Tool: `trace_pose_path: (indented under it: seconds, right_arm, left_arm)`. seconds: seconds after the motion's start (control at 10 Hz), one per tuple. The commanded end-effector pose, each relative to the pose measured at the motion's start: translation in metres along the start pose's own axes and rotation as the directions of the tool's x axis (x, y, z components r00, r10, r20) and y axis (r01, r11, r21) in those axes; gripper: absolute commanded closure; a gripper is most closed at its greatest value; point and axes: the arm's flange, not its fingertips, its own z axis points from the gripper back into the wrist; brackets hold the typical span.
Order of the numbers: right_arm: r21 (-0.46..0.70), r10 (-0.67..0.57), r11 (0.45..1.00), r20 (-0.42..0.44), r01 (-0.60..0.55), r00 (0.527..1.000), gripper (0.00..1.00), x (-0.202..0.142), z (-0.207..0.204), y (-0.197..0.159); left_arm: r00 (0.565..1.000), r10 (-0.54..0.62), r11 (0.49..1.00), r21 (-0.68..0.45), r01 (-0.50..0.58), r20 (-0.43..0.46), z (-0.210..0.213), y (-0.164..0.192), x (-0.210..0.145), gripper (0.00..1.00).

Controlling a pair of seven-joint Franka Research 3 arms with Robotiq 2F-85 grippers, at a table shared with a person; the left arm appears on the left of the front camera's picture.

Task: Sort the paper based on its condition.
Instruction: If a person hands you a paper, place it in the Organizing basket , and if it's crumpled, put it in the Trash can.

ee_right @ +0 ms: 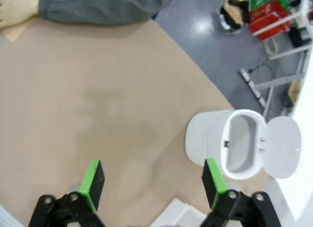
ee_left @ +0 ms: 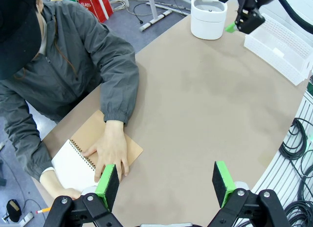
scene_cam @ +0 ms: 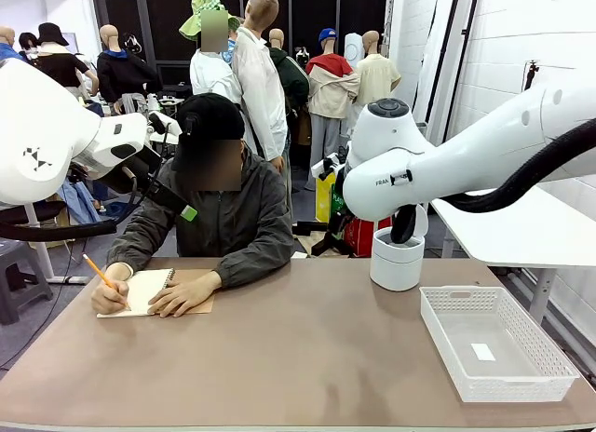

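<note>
No loose paper is in view outside the white mesh basket. A person at the far side writes with a pencil (scene_cam: 97, 271) in a spiral notebook (scene_cam: 149, 286) with a brown cover (ee_left: 100, 131), one hand flat on the page. My left gripper (ee_left: 166, 180) hangs open above the table near the notebook, empty; in the front view the left gripper (scene_cam: 182, 207) is raised in front of the person's shoulder. Nothing is between the fingers of my right gripper (ee_right: 154, 180), which stands open above the table beside the white bin (ee_right: 234, 144). In the front view the right gripper (scene_cam: 403, 225) hovers to the left of that bin.
The round white bin (scene_cam: 397, 262) with its lid flipped open stands at the far right. A white mesh basket (scene_cam: 507, 390) sits at the near right with a tiny white slip (scene_cam: 482, 352) in it. Brown tabletop (scene_cam: 307, 348) stretches between notebook and basket.
</note>
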Motion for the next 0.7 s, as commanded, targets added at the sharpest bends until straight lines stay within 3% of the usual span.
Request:
trace_pose_path:
  seconds: [0.0, 0.1, 0.2, 0.6]
  right_arm:
    - [0.055, 0.053, 0.997, 0.003, -0.053, 0.999, 0.00, -0.012, 0.001, -0.009]
    - [0.040, 0.092, 0.995, -0.049, -0.090, 0.995, 0.00, -0.005, -0.005, -0.024]
    - [0.017, 0.021, 1.000, 0.000, -0.021, 1.000, 0.00, -0.004, -0.001, 0.003]
    - [0.020, 0.043, 0.999, -0.012, -0.043, 0.999, 0.00, -0.004, -0.001, -0.001]
  left_arm:
    - [1.000, 0.003, 1.000, -0.005, -0.003, -0.001, 0.001, 0.002, 0.001, 0.00]
    - [1.000, 0.003, 1.000, -0.005, -0.003, -0.001, 0.001, 0.002, 0.001, 0.00]
    - [1.000, 0.003, 1.000, -0.005, -0.003, -0.001, 0.001, 0.002, 0.001, 0.00]
    - [1.000, 0.003, 1.000, -0.005, -0.003, -0.001, 0.001, 0.002, 0.001, 0.00]
